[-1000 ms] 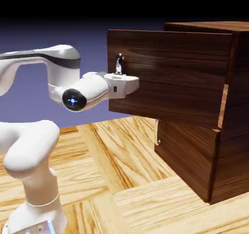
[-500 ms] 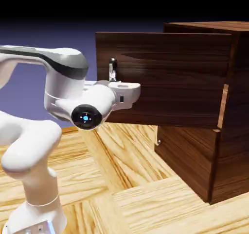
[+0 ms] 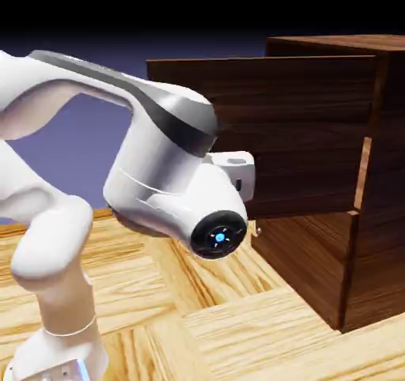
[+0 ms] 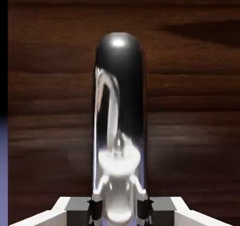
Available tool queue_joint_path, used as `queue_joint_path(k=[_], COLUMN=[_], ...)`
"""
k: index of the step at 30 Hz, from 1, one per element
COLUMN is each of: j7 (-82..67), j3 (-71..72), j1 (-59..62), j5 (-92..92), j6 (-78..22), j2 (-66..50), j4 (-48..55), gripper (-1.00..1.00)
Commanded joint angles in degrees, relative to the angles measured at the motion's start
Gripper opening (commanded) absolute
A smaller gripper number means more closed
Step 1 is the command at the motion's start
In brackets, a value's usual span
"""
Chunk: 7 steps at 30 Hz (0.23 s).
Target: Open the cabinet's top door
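Where the hand view reaches six o'clock, the gripper (image 4: 120, 212) has its two small grey fingers closed on a shiny silver handle (image 4: 119, 103), one finger on each side, pinching it. From that grip the handle runs straight up toward twelve o'clock, its rounded end dark and glossy, with pale reflections lower down. Behind it spreads the dark, reddish-brown wood grain of the top door (image 4: 187, 103), whose edge shows at nine o'clock, with a strip of blue-violet backdrop (image 4: 3, 169) beyond.

From where I stand, in the exterior view, the white arm (image 3: 162, 158) comes in from nine o'clock and bends down to a round black cap with a blue light, at about five o'clock from the middle. The top door stands wide open, swung out from the cabinet (image 3: 387, 174) at three o'clock. Beneath it, toward four o'clock, is the lower door (image 3: 304, 261), and pale wood-patterned flooring (image 3: 229, 324) spreads across six o'clock.
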<state>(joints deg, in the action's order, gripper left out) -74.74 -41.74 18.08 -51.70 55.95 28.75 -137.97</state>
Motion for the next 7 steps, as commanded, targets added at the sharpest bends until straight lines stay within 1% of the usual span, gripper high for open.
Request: queue_joint_path(k=[1,7], j7=[-1.1,-7.8], j3=[-1.3,-7.7], j1=[-1.1,-5.8], j5=[0.7,3.5], j6=[-1.8,-12.0], j2=[-2.1,-13.4], j4=[2.0,12.3], gripper=[-1.00,-1.00])
